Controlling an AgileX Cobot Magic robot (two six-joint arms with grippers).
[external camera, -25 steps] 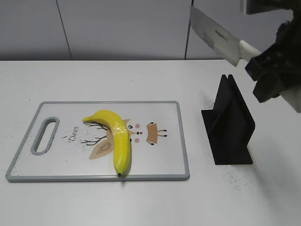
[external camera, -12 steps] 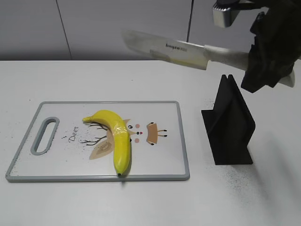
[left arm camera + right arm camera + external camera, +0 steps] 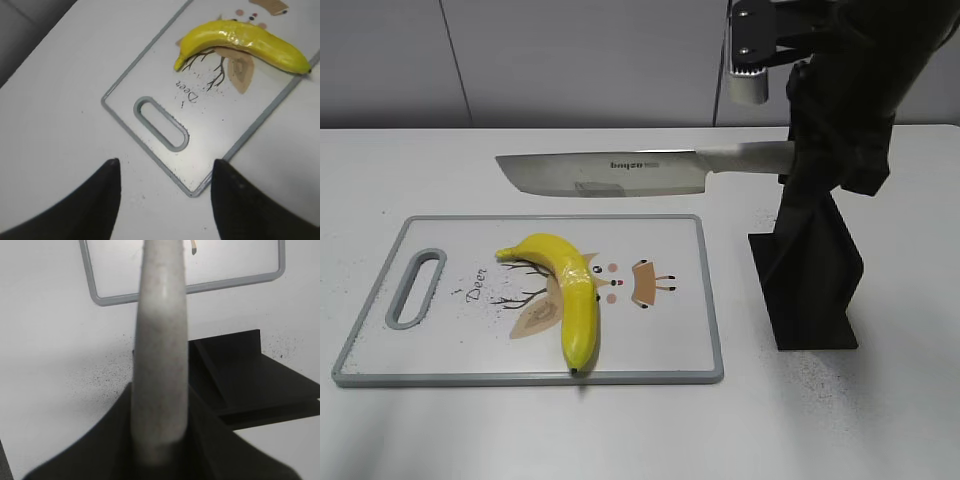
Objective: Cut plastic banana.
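The plastic banana [image 3: 568, 296] lies on the cutting board [image 3: 665, 325] on the white tabletop [image 3: 520, 430], curving across the deer print [image 3: 535, 310]. The right gripper [image 3: 160, 440] has its jaws clamped on the pale handle of a knife [image 3: 610, 172] — the blade is level in the air above the board's far edge, clear of the banana. Beside the board stands a black knife stand [image 3: 810, 275]. The left gripper [image 3: 165, 192] hovers near the board's handle slot [image 3: 161, 123], jaws apart and empty.

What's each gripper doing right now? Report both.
Left gripper: open, empty, above the cutting board's handle end.
Right gripper: shut on the knife handle.
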